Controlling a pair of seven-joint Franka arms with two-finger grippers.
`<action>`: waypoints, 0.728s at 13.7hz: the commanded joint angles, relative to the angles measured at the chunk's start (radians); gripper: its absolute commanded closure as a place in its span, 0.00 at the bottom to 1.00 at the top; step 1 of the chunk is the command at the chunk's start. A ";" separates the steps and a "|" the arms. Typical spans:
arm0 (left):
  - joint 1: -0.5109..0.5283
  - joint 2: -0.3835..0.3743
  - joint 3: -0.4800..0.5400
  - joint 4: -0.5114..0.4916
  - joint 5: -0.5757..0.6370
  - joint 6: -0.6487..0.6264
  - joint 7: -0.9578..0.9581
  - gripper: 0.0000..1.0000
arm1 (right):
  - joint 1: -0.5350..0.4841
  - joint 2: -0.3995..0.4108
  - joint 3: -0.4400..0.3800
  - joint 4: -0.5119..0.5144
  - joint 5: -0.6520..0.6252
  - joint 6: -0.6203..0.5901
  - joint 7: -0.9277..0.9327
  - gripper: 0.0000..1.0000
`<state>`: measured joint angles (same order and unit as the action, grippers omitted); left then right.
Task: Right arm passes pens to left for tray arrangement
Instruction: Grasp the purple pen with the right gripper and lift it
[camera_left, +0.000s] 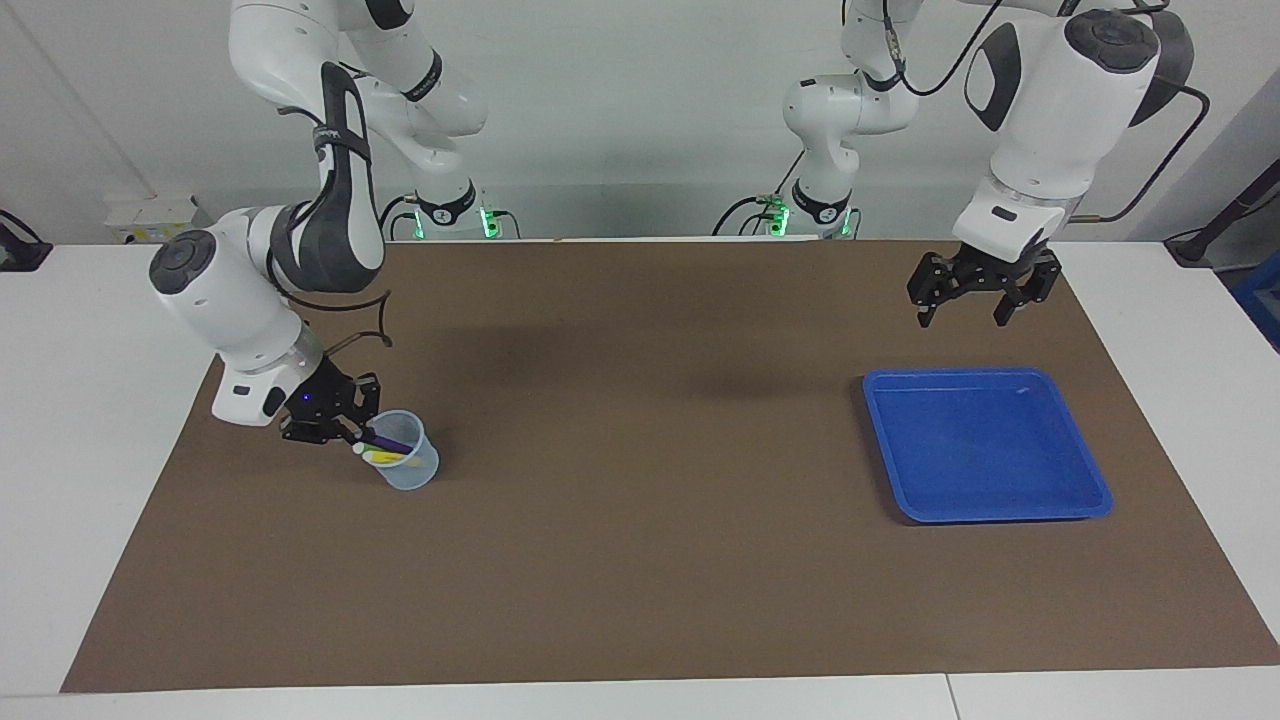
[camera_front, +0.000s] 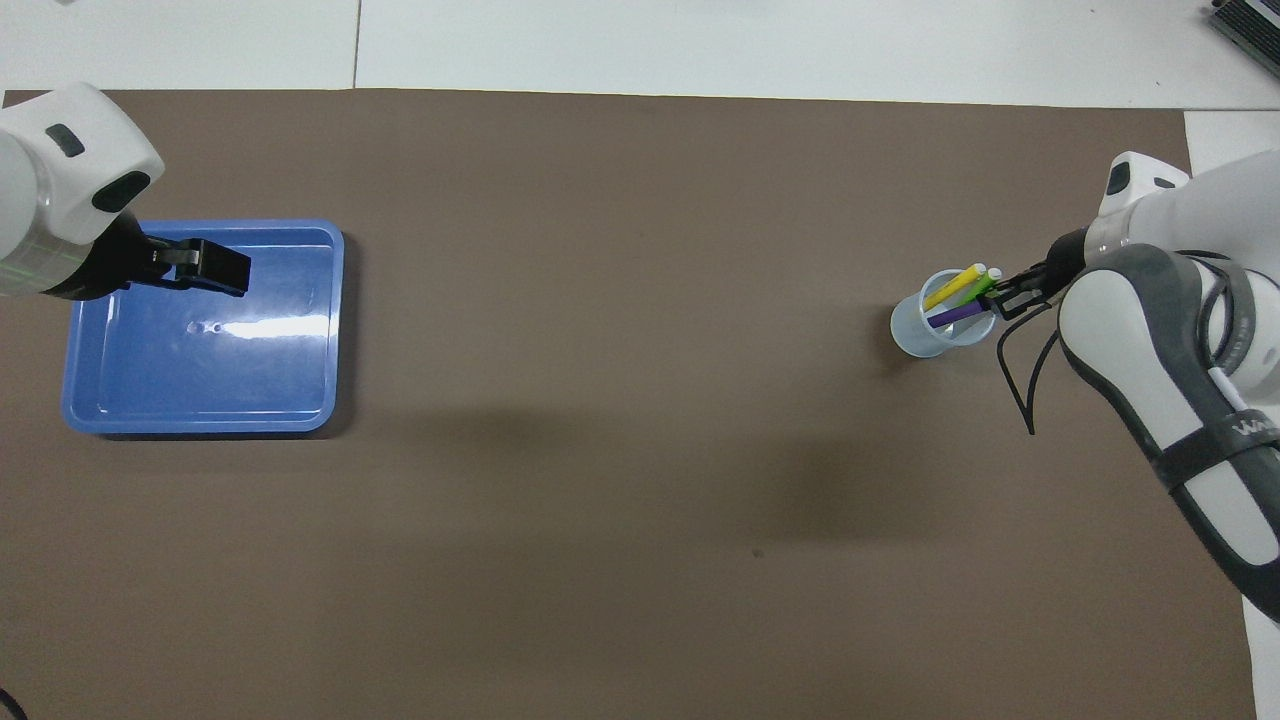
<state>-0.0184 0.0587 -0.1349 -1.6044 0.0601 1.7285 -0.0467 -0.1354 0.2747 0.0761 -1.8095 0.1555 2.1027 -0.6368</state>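
Observation:
Three pens stand slanted in a small translucent cup (camera_left: 410, 472) toward the right arm's end of the table: purple (camera_front: 950, 318), green (camera_front: 978, 290) and yellow (camera_front: 952, 289). My right gripper (camera_left: 350, 435) is low beside the cup's rim, shut on the upper end of the purple pen (camera_left: 392, 441). The blue tray (camera_left: 985, 445) lies bare toward the left arm's end. High over the tray, my left gripper (camera_left: 964, 320) waits open and holds nothing.
A brown mat (camera_left: 640, 560) covers the table between the cup and the tray. White table surface (camera_left: 80, 420) borders the mat on every side but the robots' side.

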 joint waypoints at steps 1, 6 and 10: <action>0.018 -0.026 -0.003 -0.023 -0.039 -0.012 0.013 0.00 | -0.004 0.011 0.005 0.015 -0.001 -0.024 0.023 1.00; 0.020 -0.028 -0.003 -0.028 -0.042 -0.012 0.013 0.00 | -0.004 0.000 0.013 0.021 -0.001 -0.050 0.035 1.00; 0.020 -0.028 -0.003 -0.028 -0.042 -0.010 0.013 0.00 | -0.003 -0.018 0.019 0.035 -0.001 -0.076 0.065 1.00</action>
<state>-0.0084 0.0584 -0.1351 -1.6045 0.0340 1.7267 -0.0467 -0.1340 0.2710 0.0866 -1.7872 0.1555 2.0564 -0.6009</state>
